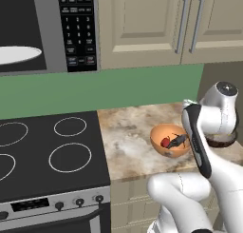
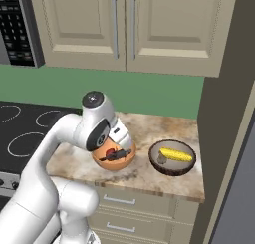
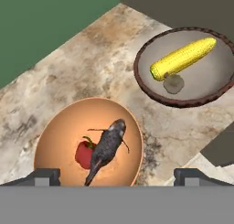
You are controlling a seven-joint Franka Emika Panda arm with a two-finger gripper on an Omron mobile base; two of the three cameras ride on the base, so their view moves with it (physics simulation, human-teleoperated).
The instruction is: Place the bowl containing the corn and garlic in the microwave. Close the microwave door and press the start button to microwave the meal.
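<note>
Gripper jaws spread wide, holding nothing, hanging over the orange bowl, which is the wrong dish. Landmark for all positions: the orange bowl.

- Microwave: up and well to the left, above the stove; cavity open, white turntable bare, keypad on its right side.
- Counter: carries both dishes.
- Bowl: just beside the orange bowl on the right, apart from it, near the dark wall panel.
- Corn: lies across that brown bowl.
- Garlic: touching the cob's near end.

Judgement: step in hand is reaching the brown bowl. Shift the hand sideways off the orange bowl, come down on the near rim, clear of corn and garlic, and keep the bowl level when lifting.
</note>
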